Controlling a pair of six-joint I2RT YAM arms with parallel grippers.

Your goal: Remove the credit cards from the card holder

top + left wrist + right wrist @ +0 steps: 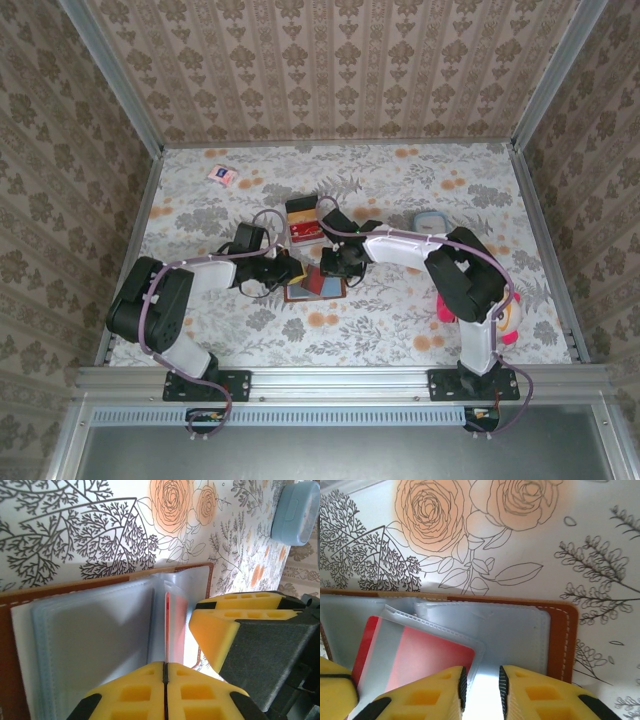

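Floral tablecloth (400, 330) bears the open brown leather-look card holder (562, 635), red plastic card (435, 655) sleeved inside. Left gripper (165, 690) is clenched at its clear sleeves (100, 630); right gripper (481, 690), slightly parted, might pinch sleeve, not card.

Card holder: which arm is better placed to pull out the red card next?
Right, probably: the right end effector stands with jaws slightly apart beside the red card, while the left end effector is shut over the card holder.
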